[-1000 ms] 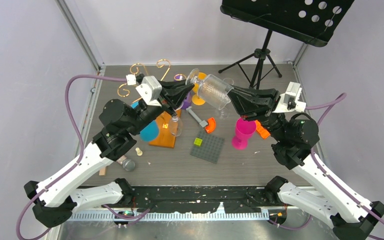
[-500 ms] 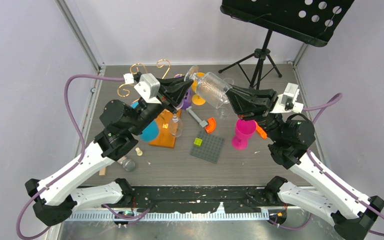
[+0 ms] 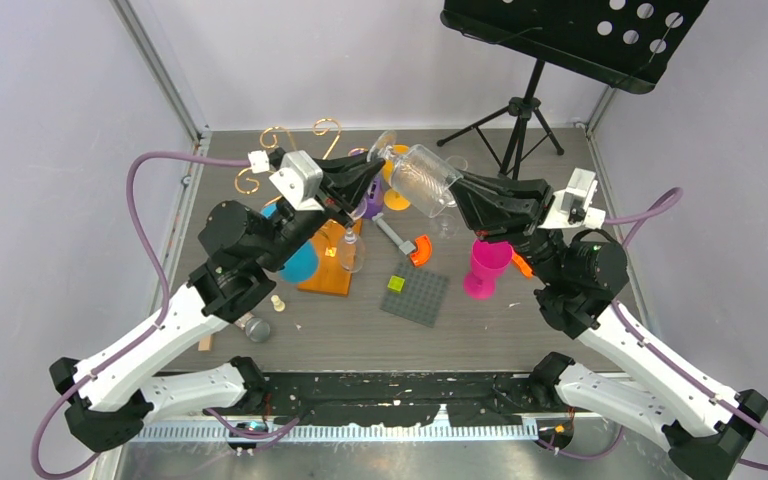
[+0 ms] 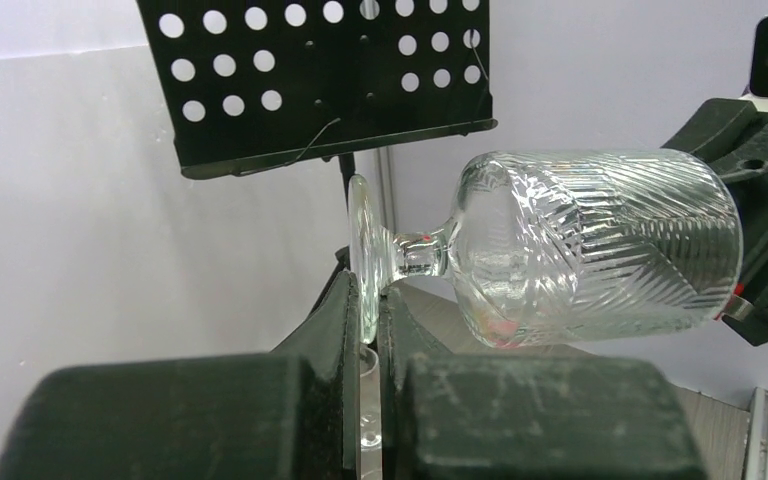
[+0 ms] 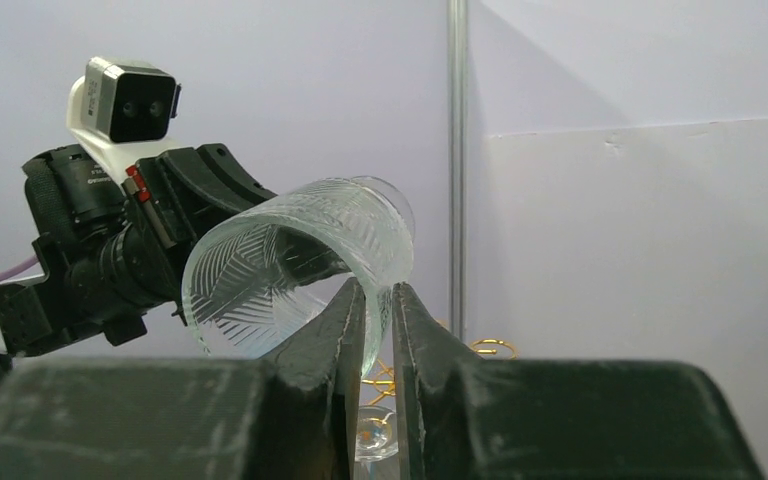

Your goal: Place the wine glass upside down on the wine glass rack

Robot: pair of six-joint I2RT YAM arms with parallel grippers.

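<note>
The wine glass (image 3: 422,180), clear with cut leaf patterns, hangs on its side in mid-air between both arms, foot to the left. My left gripper (image 3: 378,168) is shut on the edge of the glass's flat foot (image 4: 363,250), seen as jaws pinching the disc (image 4: 370,300). My right gripper (image 3: 457,190) is opening at the bowl's rim wall (image 5: 375,295), one finger inside the bowl (image 5: 290,265). The wine glass rack shows gold scroll arms (image 3: 280,135) behind my left arm and an orange base (image 3: 325,268) beneath it. Its gold wire also shows low in the right wrist view (image 5: 490,348).
A second clear glass (image 3: 350,255) stands by the orange base. A pink cup (image 3: 487,265), grey studded plate (image 3: 417,295), blue disc (image 3: 300,262) and small orange pieces (image 3: 420,250) lie below. The black music stand (image 3: 570,30) with its tripod (image 3: 520,120) stands back right.
The left jaws have closed onto the glass's foot. The glass and both grippers have shifted slightly left.
</note>
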